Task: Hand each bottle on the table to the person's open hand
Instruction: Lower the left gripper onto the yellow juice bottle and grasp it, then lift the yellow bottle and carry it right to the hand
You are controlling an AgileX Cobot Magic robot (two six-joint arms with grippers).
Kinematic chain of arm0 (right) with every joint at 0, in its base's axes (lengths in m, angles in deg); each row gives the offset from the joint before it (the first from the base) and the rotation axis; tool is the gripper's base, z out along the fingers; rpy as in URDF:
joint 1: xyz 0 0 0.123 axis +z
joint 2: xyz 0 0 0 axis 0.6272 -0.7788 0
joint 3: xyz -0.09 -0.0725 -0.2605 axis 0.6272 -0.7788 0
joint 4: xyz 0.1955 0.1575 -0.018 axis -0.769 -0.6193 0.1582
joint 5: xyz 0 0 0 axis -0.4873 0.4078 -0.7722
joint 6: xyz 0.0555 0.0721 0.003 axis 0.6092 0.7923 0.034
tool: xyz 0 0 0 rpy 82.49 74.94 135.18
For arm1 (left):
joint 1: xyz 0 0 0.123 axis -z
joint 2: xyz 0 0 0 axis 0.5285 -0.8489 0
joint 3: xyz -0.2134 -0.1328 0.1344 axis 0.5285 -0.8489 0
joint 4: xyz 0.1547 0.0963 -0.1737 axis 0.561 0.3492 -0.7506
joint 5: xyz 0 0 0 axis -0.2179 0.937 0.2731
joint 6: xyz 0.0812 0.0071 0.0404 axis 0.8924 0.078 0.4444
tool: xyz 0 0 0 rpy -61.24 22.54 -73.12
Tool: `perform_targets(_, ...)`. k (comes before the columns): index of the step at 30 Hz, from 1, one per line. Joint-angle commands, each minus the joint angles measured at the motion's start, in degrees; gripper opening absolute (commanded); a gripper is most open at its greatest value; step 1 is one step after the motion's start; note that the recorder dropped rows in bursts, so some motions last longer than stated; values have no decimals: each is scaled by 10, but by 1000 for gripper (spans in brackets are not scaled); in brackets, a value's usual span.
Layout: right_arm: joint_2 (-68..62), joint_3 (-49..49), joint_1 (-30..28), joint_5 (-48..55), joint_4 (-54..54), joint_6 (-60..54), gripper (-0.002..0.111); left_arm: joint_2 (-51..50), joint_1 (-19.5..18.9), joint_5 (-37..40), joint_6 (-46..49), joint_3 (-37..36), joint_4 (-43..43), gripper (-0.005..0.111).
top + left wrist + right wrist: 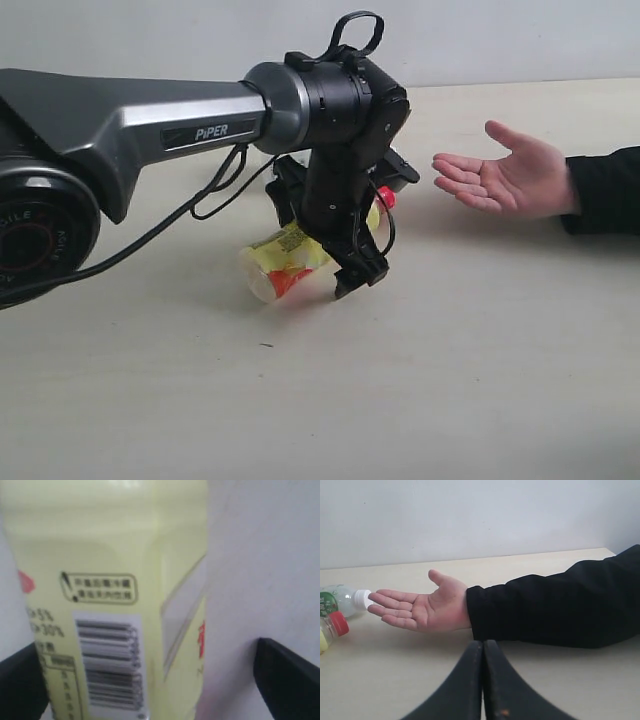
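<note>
A yellow-labelled bottle (285, 262) with a red cap (386, 198) lies on its side on the pale table (450, 380). My left gripper (330, 250) reaches down over it and is open, one finger on each side of the body. In the left wrist view the bottle (110, 580) fills the space between the fingers (290, 680), with a gap on one side. The person's open hand (505, 178) waits palm up at the right. My right gripper (482, 652) is shut and empty, well above the table in front of the hand (420, 607).
A clear bottle with a green-and-white label and white cap (342, 600) lies beyond the yellow bottle's red cap (339, 623), near the hand's fingertips. The person's black sleeve (555, 605) rests across the table. A pale wall stands behind.
</note>
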Motion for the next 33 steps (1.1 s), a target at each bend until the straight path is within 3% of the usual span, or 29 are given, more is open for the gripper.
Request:
perform_targets(1, 3, -3, -3, -2, -1, -3, 0, -1, -2, -9, 2, -1, -2, 101)
perform_targets(3, 3, -3, -3, -2, -1, -3, 0, -1, -2, -9, 4, -1, -2, 95)
perform_targets(6, 3, -3, -3, -2, -1, -3, 0, -1, -2, -9, 4, -1, -2, 78)
perform_targets(9, 3, -3, -3, -2, -1, -3, 0, -1, -2, -7, 4, -1, -2, 51)
perform_targets(13, 3, -3, -3, -2, -1, -3, 0, -1, -2, -7, 4, -1, -2, 1)
perform_targets(28, 3, -3, -3, -2, -1, -3, 0, 46, -1, 3, -34, -1, -2, 0)
perform_targets(33, 3, -3, -3, -2, -1, -3, 0, 77, 1, 3, -50, -1, -38, 0)
